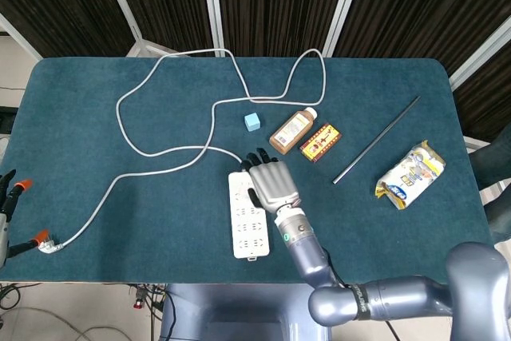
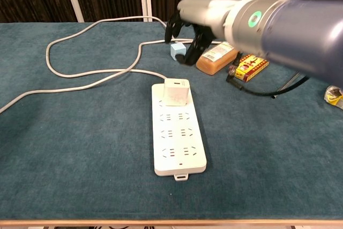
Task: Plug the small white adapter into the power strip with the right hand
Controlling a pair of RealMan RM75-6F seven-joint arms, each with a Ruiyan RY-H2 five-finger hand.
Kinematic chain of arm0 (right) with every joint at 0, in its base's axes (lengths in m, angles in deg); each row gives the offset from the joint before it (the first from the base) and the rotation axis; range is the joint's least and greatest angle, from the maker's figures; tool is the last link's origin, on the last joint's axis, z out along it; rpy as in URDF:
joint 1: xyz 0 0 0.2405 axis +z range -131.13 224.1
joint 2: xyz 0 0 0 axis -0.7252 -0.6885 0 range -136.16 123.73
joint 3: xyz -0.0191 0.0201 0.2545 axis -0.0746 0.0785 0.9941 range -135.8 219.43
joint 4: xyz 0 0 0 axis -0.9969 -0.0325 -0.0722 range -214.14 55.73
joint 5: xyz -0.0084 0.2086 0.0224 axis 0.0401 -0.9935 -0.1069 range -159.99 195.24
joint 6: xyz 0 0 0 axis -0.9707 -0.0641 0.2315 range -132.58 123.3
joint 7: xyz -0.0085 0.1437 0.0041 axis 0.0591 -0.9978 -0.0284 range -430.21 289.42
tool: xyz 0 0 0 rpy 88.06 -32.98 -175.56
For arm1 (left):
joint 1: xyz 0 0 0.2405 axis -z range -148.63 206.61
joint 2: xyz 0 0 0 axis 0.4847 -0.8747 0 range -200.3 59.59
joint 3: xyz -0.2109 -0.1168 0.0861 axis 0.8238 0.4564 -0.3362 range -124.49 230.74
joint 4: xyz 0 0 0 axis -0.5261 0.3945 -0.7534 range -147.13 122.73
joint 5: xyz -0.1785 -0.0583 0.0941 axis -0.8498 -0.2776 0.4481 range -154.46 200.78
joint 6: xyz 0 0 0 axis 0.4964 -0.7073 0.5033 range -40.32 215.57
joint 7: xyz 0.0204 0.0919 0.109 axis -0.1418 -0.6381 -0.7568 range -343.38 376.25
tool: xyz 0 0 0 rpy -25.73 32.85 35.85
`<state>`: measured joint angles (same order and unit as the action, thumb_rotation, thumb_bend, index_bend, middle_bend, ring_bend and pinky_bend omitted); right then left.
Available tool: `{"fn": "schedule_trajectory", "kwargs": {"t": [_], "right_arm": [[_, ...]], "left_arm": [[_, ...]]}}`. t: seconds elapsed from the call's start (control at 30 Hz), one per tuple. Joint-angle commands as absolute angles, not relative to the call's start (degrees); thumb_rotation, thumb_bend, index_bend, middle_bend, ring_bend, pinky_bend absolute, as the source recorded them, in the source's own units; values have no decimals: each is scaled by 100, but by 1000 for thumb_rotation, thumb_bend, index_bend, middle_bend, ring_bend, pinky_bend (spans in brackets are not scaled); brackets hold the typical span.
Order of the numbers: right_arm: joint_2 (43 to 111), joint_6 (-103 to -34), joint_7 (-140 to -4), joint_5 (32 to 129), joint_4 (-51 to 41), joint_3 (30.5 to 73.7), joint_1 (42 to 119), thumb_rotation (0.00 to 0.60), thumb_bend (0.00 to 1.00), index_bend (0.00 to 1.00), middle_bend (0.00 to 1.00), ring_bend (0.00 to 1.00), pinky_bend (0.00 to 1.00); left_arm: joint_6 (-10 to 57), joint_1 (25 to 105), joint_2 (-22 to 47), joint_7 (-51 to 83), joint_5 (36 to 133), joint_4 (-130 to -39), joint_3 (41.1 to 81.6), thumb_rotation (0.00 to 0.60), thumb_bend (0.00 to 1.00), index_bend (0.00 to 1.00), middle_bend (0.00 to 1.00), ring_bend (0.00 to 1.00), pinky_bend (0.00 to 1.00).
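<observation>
The power strip [image 2: 178, 131] lay flat on the table [image 2: 80, 143], long axis running front-to-back, its gray cable [image 1: 160, 93] looping off from the far end. The small white adapter [image 2: 176, 91] sat plugged into the far-end socket row of the strip, upright, w/ nothing touching it. The right hand [image 2: 188, 35] hovered above and beyond the strip's far end, clear of the adapter; its fingers [image 2: 194, 47] were curled downward a bit but apart, holding nothing. In the head view the same hand [image 1: 272, 184] overlapped the strip's far right corner, hiding part of the adapter.

Beyond the strip's far end: a small light-blue cube [image 1: 253, 122]. Far-right of the strip: a brown bottle [image 1: 292, 131] on its side, then a red-and-yellow box [image 1: 320, 142] just beside it. Further right of the strip, a thin metal rod [image 1: 376, 140] lay diagonally, and a snack packet [image 1: 409, 174] sat well apart near the table's right edge. Left hand [image 1: 6, 197] showed only partly at the edge, far left of the strip, by the cable's plug [image 1: 46, 241]; couldn't tell how its fingers lay.
</observation>
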<state>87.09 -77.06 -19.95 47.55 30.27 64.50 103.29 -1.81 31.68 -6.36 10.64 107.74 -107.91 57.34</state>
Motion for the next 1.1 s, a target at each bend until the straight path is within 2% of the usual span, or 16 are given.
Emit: {"fn": "schedule_trajectory", "kwargs": {"t": [0.03, 0.27, 0.4, 0.53, 0.77, 0.97, 1.07, 1.1], "right_arm": [[8456, -7625, -2301, 4651, 3225, 6656, 10191, 600, 549, 270, 191, 274, 752], [8006, -7770, -2315, 4426, 3109, 6708, 10167, 600, 548, 285, 332, 365, 719], [8002, -7890, -2294, 4282, 3005, 6697, 10218, 600, 515, 370, 363, 383, 670], [8019, -7945, -2336, 4169, 2875, 6680, 10251, 600, 510, 493, 395, 409, 669], [8033, -7975, -2339, 4016, 2711, 6631, 10308, 600, 510, 621, 478, 486, 670], [8013, -7952, -2415, 4011, 2655, 6603, 10320, 600, 509, 700, 602, 629, 794], [7973, -7907, -2501, 4034, 2667, 6596, 10303, 600, 509, 813, 691, 742, 902], [7967, -7908, -2522, 4048, 2670, 6596, 10299, 600, 509, 886, 736, 793, 947]], "left_arm": [[-178, 3168, -634, 1063, 10772, -10795, 5733, 600, 91, 192, 0, 0, 0], [-149, 3179, -625, 1028, 10786, -10801, 5714, 600, 92, 193, 0, 0, 0], [-141, 3182, -623, 1018, 10789, -10804, 5709, 600, 92, 194, 0, 0, 0], [-143, 3180, -628, 1024, 10782, -10807, 5711, 600, 92, 195, 0, 0, 0], [-142, 3179, -639, 1033, 10780, -10811, 5710, 600, 92, 197, 0, 0, 0], [-130, 3184, -636, 1024, 10770, -10812, 5712, 600, 92, 200, 0, 0, 0], [-120, 3184, -639, 1011, 10768, -10813, 5705, 600, 92, 201, 0, 0, 0], [-118, 3186, -638, 1005, 10766, -10814, 5706, 600, 92, 201, 0, 0, 0]]}}
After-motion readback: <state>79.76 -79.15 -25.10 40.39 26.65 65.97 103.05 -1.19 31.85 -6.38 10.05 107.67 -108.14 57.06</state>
